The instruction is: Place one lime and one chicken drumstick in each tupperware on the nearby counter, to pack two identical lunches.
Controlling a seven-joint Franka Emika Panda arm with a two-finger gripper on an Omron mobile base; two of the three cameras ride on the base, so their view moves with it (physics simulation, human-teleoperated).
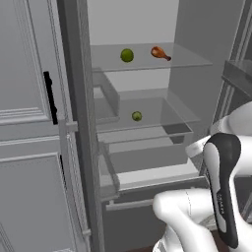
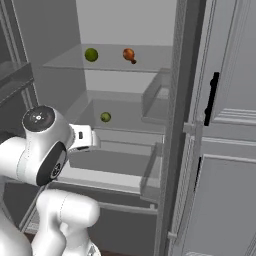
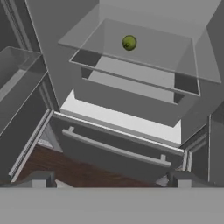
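Observation:
Inside an open fridge, one lime (image 1: 127,55) (image 2: 91,54) rests on the upper glass shelf with a reddish-brown chicken drumstick (image 1: 160,53) (image 2: 129,54) just to its right. A second lime (image 1: 137,116) (image 2: 105,117) (image 3: 129,43) lies alone on the glass shelf below. My gripper (image 3: 109,181) is open, its fingers spread wide with nothing between them. It hangs in front of the fridge, below and well short of the lower lime. The tupperware and the counter are out of view.
A grey panelled door (image 1: 29,123) (image 2: 225,125) with a black handle flanks the fridge opening. Door bins (image 1: 108,93) jut in beside the shelves. Under the lower shelf sit a crisper drawer (image 3: 127,100) and a bottom drawer with a bar handle (image 3: 113,148). Dark wooden floor (image 3: 65,168) lies underneath.

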